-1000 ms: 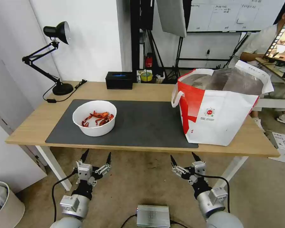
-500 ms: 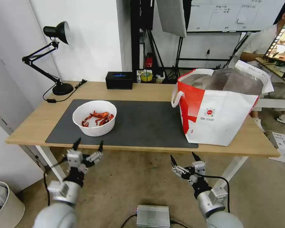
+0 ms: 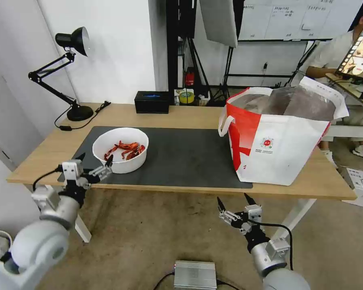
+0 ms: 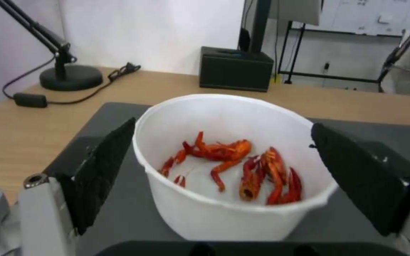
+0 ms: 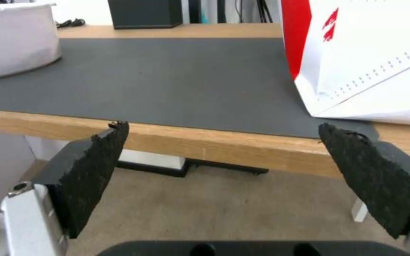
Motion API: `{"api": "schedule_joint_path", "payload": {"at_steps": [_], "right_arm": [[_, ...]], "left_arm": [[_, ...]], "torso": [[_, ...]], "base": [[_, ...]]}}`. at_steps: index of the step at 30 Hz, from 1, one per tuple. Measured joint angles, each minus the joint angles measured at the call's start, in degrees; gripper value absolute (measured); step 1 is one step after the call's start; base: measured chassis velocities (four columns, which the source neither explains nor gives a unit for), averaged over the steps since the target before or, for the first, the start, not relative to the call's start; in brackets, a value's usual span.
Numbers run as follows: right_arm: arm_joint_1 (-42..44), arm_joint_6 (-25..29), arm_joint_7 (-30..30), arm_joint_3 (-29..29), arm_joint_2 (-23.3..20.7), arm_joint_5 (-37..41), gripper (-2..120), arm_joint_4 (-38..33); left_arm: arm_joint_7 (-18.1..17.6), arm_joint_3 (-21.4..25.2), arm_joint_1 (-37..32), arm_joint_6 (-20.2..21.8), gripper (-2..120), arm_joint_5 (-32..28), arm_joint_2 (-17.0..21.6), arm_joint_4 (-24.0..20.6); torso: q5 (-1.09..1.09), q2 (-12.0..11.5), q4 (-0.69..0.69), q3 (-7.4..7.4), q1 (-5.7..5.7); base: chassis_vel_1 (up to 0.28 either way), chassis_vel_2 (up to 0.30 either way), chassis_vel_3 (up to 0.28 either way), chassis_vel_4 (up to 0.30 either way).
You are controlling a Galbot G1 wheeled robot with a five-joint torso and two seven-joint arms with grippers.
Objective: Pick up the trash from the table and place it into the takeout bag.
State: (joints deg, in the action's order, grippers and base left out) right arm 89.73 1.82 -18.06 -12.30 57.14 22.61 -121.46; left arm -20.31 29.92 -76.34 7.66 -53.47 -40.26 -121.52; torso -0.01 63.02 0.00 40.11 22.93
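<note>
The trash in sight is a white round bowl (image 3: 123, 165) of red crayfish shells (image 3: 126, 150), standing on the left half of the dark grey mat (image 3: 185, 157) on the table (image 3: 181, 114). My left gripper (image 3: 95, 158) is open at the table's front edge, just before the bowl's near-left side. In the left wrist view the bowl (image 4: 224, 220) stands between and beyond the spread fingers of the left gripper (image 4: 223, 126). The red-and-white takeout bag (image 3: 278, 149) stands open on the right. My right gripper (image 3: 232, 199) is held open in front of the front edge, empty.
A black desk lamp (image 3: 80, 112) with its cord stands at the back left and a black box (image 3: 151, 102) at the back middle. On the floor are a silver box (image 3: 195, 274), a white bin (image 3: 4, 257) and a carton (image 3: 361, 183).
My left arm has risen from in front of the table and swung left, bringing its open gripper up to the bowl's near side. The right arm has stayed still.
</note>
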Motion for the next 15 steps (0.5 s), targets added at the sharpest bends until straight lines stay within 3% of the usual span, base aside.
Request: {"api": "schedule_joint_path", "payload": {"at_steps": [8,15], "right_arm": [[0.0,0.0,0.0,0.0,0.0,0.0,100,0.0],[0.0,0.0,0.0,0.0,0.0,0.0,100,0.0]], "left_arm": [[-0.6,-5.0,9.8,1.4,100,-4.3,2.5,4.3],[-0.9,-5.7,11.2,1.6,100,-4.4,2.7,7.6]], "torso": [[0.0,0.0,-0.02,0.0,0.0],[0.0,0.0,0.02,0.0,-0.01]], "base": [[0.0,0.0,0.0,0.0],[0.0,0.0,0.0,0.0]]}}
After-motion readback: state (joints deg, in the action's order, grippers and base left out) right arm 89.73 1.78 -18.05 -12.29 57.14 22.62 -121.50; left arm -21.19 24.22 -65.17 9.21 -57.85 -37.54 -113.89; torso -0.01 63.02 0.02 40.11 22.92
